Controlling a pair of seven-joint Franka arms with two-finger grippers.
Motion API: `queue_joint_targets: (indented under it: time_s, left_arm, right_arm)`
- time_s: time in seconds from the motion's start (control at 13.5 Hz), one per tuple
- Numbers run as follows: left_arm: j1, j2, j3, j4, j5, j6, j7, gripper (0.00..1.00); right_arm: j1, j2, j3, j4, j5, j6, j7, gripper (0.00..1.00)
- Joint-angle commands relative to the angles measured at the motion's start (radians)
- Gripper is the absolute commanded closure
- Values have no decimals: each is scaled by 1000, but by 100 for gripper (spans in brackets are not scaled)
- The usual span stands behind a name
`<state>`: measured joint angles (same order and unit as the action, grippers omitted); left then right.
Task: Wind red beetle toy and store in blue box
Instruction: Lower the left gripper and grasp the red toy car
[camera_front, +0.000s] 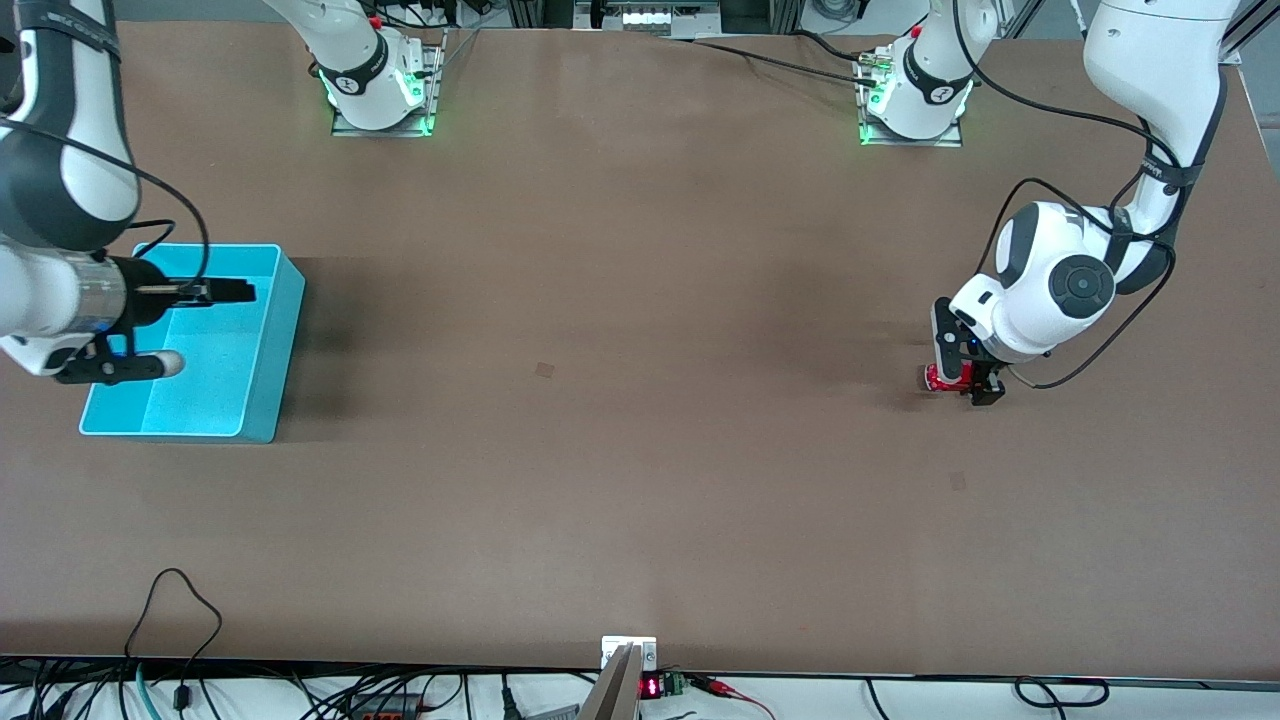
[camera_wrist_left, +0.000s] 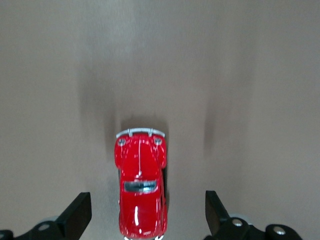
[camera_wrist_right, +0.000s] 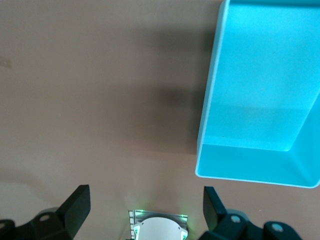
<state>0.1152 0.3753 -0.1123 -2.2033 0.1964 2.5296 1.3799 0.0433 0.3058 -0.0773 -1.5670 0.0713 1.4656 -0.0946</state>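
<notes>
**Pincer straddles the beetle, box waits at the other end**

Left pincer (camera_front: 965, 375) is down low at the left arm's end of the tabletop (camera_front: 620, 400), right at the red beetle toy (camera_front: 940, 378), which sits on its wheels on the bare surface. Over at the right arm's end, the right pincer (camera_front: 215, 325) hangs above the blue box (camera_front: 272, 350) and waits. Lots of open brown tabletop between car and box, nothing in the lane, and the toy is well in from every edge.

Left wrist view now: the beetle (camera_wrist_left: 141, 187) lies lengthwise between the two dark fingers (camera_wrist_left: 75, 215), which stand wide apart with clear gaps on both sides, nothing gripped. The car sits a shade off centre, closer to one finger. Best play, I'd say: square up, close evenly on the flanks, keep the wheels on the surface so a pull-back can wind it.

Right wrist view: its fingers (camera_wrist_right: 75, 207) are spread too, holding nothing. The box (camera_wrist_right: 265, 95) looks empty, with its open mouth ready for a drop over the rim.
</notes>
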Motion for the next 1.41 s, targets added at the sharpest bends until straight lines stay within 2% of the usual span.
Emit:
queue_joint_targets:
  time_s: [0.0,0.15,0.22,0.67,0.74,0.97,1.04,1.11,1.34]
  left_arm:
    - [30,-12,-9,-19,23,37,27,0]
    - [34,0,-9,-23,23,64,27,0]
    - [34,8,-9,-23,24,74,28,0]
    - [57,42,-9,-24,25,104,36,0]
    - [57,43,-9,-30,25,110,36,3]
    - [55,40,-10,-30,25,115,125,25]
    - [55,40,-10,-29,25,118,149,33]
    - [55,37,-10,-29,23,118,148,47]
    - [55,37,-10,-27,20,118,142,48]
  right_arm:
    - [9,-124,1,-189,2,105,-7,0]
    - [17,-203,2,-327,1,212,-8,0]
    - [18,-223,2,-362,1,246,-11,0]
    - [17,-225,1,-364,1,252,-28,0]
    - [17,-225,1,-363,1,252,-28,0]
    - [12,-218,-1,-358,2,263,-69,0]
    - [12,-218,-1,-358,2,263,-68,0]
    - [12,-218,-1,-357,2,262,-70,0]
    - [12,-218,-1,-355,2,253,-71,0]
